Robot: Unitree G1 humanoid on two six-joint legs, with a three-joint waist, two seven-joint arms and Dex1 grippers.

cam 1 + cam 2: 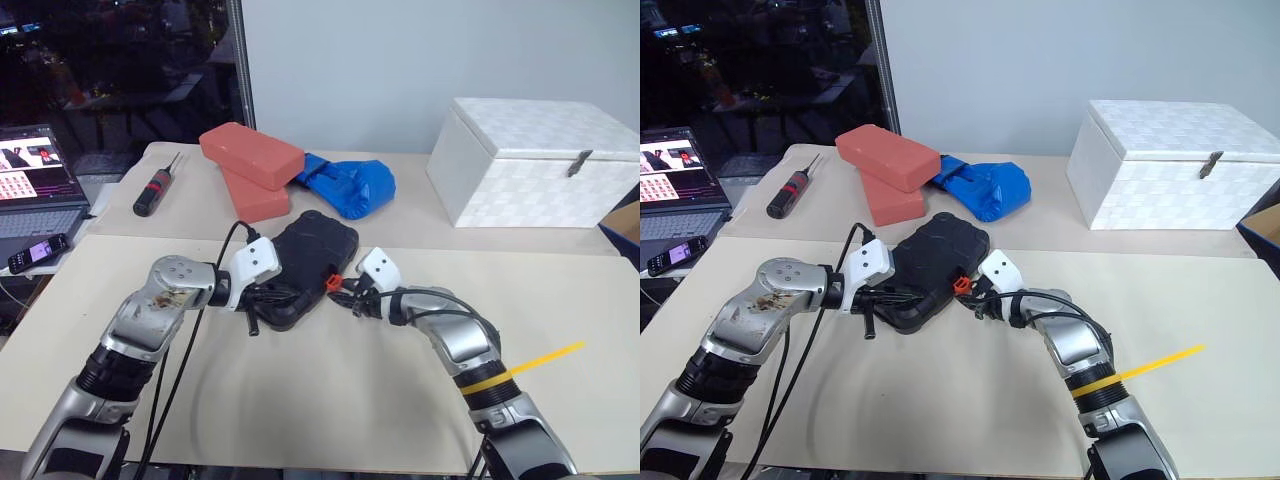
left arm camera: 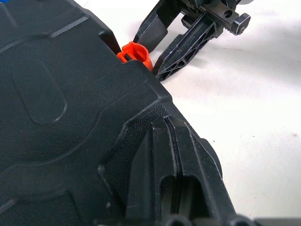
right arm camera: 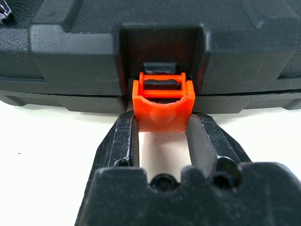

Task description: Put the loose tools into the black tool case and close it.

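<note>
The two head views look forward and down from above the beige tabletop (image 1: 330, 400), taking in both arms, the closed black hard-plastic tool case (image 1: 312, 260) near its middle and the far edge. They share almost the whole scene, slightly offset sideways. The left wrist view sits very close over the case's textured lid, facing its small orange latch (image 2: 135, 52). The right wrist view faces that latch head-on, almost touching.

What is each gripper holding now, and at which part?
The right gripper grips the orange latch of the closed black tool case by its sides. The left gripper is shut, pressing on the case's lid, gripping nothing.
</note>
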